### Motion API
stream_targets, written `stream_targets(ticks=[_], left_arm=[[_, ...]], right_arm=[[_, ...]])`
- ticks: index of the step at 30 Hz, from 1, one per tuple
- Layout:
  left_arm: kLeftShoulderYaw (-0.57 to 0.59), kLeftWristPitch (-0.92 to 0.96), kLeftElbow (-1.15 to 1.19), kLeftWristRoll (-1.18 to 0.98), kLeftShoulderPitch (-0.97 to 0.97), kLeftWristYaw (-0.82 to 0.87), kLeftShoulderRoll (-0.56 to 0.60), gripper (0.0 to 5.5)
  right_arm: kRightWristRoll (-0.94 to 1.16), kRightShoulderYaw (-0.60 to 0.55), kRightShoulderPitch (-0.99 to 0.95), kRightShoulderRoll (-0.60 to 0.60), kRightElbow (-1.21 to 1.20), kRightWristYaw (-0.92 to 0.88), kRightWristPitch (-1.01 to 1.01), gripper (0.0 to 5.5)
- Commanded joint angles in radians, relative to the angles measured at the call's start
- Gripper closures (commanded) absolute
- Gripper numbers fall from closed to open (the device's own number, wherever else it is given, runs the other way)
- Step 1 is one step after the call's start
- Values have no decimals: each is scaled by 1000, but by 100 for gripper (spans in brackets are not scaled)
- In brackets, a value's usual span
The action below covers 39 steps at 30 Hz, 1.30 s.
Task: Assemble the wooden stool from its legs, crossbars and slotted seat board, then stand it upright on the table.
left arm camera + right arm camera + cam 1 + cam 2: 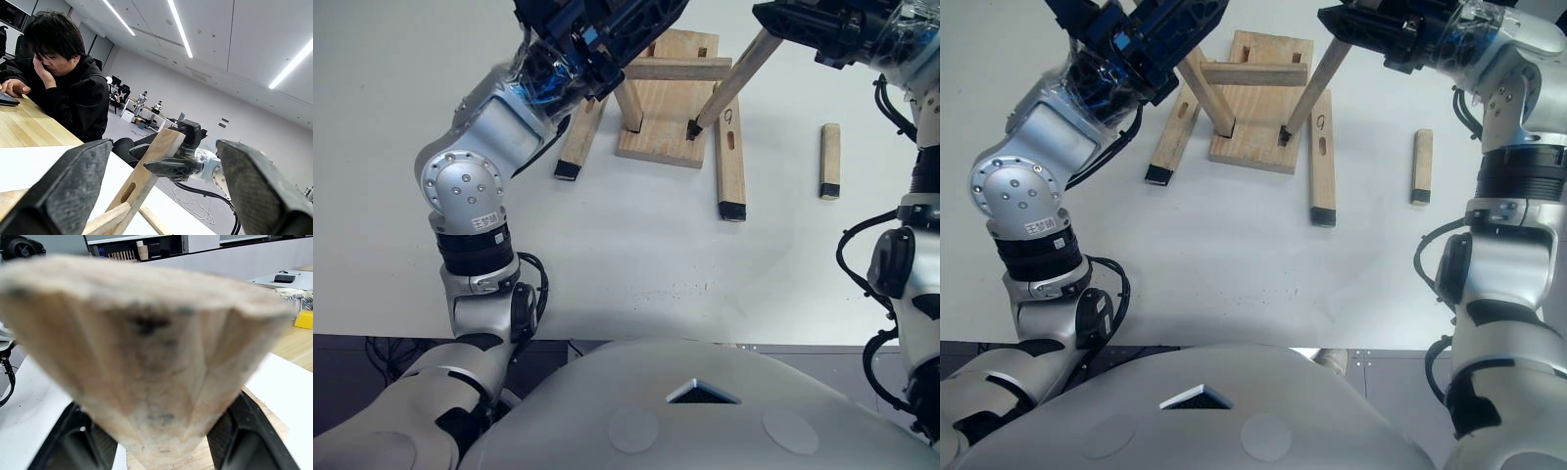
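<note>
The slotted seat board [668, 129] lies flat at the far middle of the table. One leg [628, 106] stands on it, and a crossbar [677, 69] runs from that leg toward a second, slanted leg [736, 80]. My right gripper [781, 27] is shut on the top of the slanted leg, whose black-tipped end [693, 127] rests on the board. My left gripper [1180, 39] hovers open over the left side of the assembly, its fingers [73, 191] wide apart by the standing leg and crossbar.
A loose leg [579, 137] lies left of the board and another [730, 168] lies along its right side. A short bar [829, 160] rests farther right. The near half of the white table [636, 264] is bare.
</note>
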Motion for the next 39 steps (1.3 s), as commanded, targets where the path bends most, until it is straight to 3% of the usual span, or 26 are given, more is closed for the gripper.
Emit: stream_targets(ticks=[1, 18, 39], left_arm=[[0, 1, 4, 7, -1, 0, 2, 163], [0, -7, 19, 15, 2, -2, -3, 163], [-27, -37, 24, 84, -3, 14, -23, 163]], right_arm=[[-9, -1, 10, -2, 28, -12, 13, 346], [29, -31, 7, 19, 9, -44, 45, 346], [-200, 224, -53, -100, 89, 172, -175, 346]])
